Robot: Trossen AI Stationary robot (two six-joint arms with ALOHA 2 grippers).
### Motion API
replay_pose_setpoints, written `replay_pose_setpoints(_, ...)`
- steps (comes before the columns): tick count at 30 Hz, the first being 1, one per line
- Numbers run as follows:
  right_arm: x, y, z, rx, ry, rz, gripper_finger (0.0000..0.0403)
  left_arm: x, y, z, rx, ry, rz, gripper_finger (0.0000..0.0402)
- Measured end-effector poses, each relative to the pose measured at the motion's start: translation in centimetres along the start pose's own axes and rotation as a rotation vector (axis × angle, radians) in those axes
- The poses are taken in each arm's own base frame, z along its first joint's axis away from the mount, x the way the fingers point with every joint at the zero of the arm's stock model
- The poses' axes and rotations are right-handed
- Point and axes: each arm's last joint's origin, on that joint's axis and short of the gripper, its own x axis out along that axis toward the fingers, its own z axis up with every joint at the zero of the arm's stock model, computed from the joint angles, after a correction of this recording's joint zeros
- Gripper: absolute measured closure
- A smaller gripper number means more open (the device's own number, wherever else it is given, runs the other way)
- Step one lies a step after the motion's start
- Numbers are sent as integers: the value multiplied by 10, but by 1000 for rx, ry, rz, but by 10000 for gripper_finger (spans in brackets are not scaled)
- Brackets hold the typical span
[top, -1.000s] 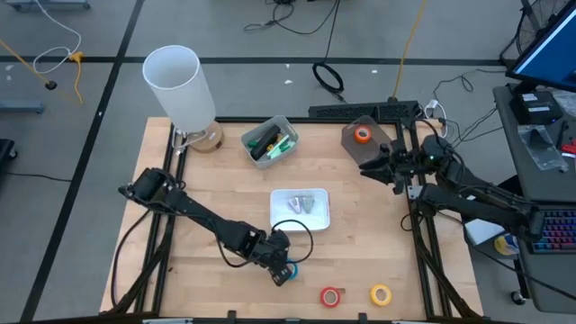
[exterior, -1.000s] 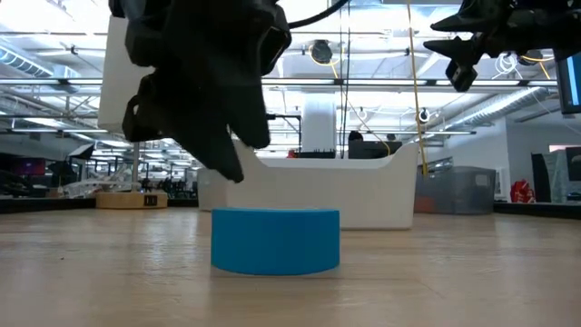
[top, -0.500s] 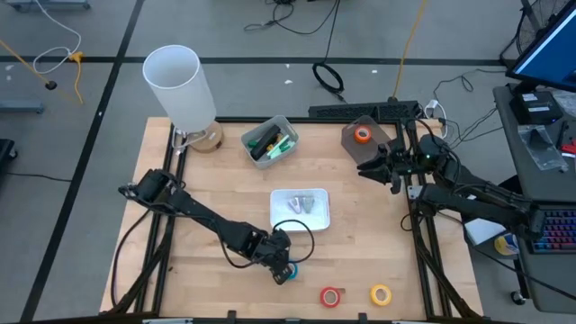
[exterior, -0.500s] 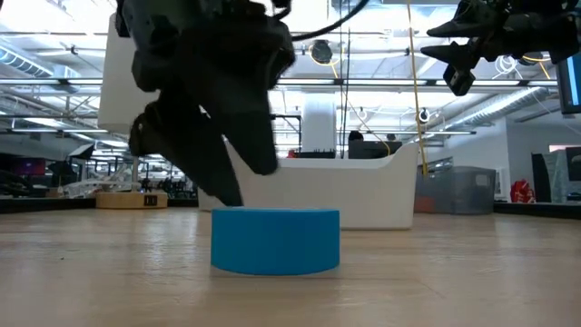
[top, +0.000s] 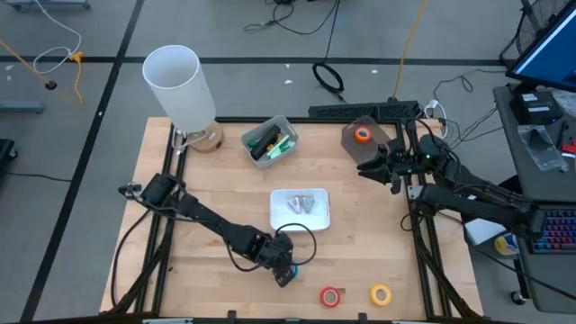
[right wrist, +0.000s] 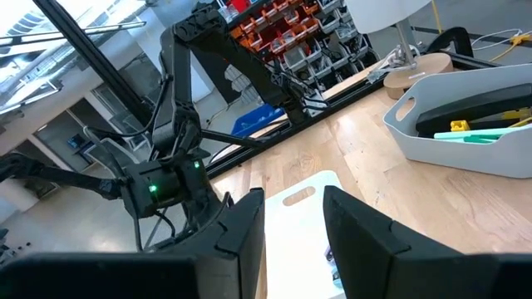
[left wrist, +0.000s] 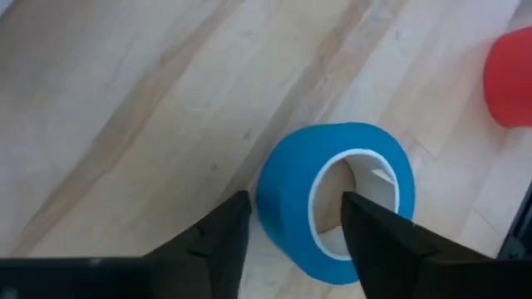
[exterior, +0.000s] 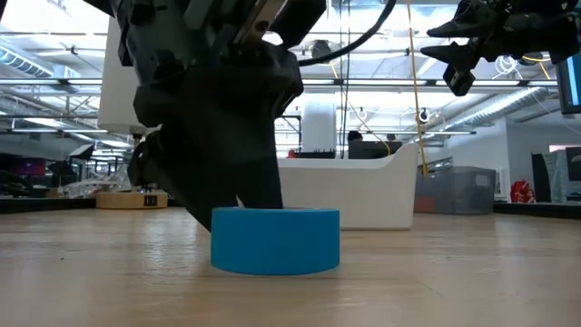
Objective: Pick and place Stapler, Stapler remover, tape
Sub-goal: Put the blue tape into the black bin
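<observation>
Blue tape (left wrist: 332,199) seemingly astride left pincer (left wrist: 291,224)

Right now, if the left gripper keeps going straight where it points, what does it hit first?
The blue tape roll. The left gripper is open, one finger outside the roll's wall and the other over its centre hole, so it would likely straddle the wall and meet the wooden table.
</observation>
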Motion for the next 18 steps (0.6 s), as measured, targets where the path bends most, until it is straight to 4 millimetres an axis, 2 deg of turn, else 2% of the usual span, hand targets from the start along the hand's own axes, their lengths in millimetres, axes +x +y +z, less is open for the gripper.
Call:
replay_pose_setpoints(8,0,0,0,0,0,0,287,1,0,0,-22,26,-13,366)
replay_pose_setpoints(14,0,0,0,6,-3,3,287,-4,-1,1,-20,45,-25,363)
replay_pose_setpoints(18,0,3,5,26,-40,34,287,-29,-8,7,30,31,-90,363)
